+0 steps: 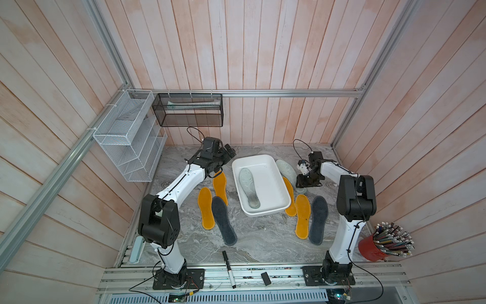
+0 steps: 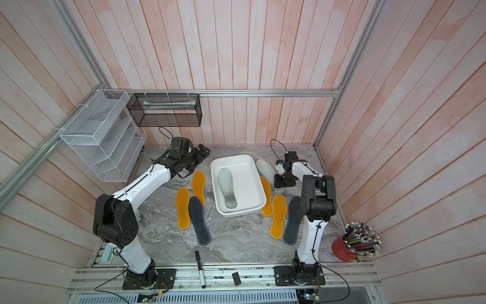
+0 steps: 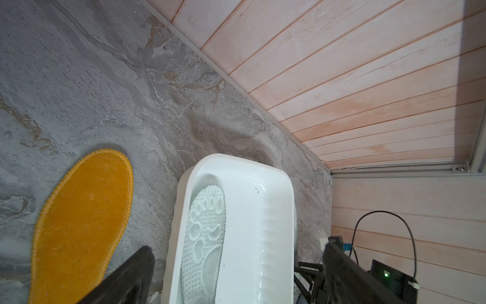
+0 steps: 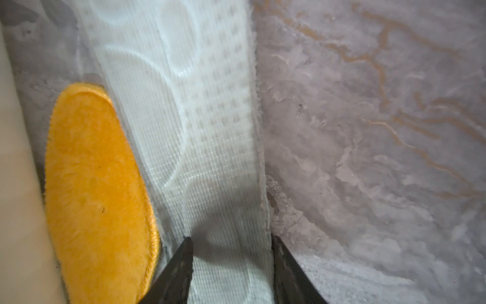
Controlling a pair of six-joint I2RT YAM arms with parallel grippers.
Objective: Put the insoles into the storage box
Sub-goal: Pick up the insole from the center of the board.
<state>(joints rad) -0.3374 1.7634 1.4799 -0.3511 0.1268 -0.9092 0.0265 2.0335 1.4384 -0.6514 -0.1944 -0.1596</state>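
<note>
Glossy white plastic of the storage box point(image 1: 268, 184) near the middle of the marbled grey desk point(image 1: 252, 244), set slightly askew. Flat on its floor, one pale embossed insole point(image 1: 249, 187), seen also from the left wrist point(image 3: 205, 237). Second pale insole point(image 1: 286, 168) out on the desk just beside the box's right wall, its middle hidden under the right tool point(image 1: 302, 184). From the right wrist, that tool point(image 4: 231, 238) down over the second pale insole point(image 4: 210, 131) at its narrow part, jaws apart, one tip at each long edge; pinched or merely straddled, cannot tell. Left tool point(image 1: 228, 154) spread wide, holding nothing, near the box's far left corner. Four mustard-yellow insoles point(image 1: 219, 187) on the desk, two left of the box and two right, the nearest right one close against the box wall. Two dark grey insoles point(image 1: 224, 221), one per side, the left touching its yellow neighbours, the right outermost beside the right arm. Black marker point(image 1: 228, 268) at the desk's front edge; red cup of pencils point(image 1: 368, 248) at the front right corner.
</note>
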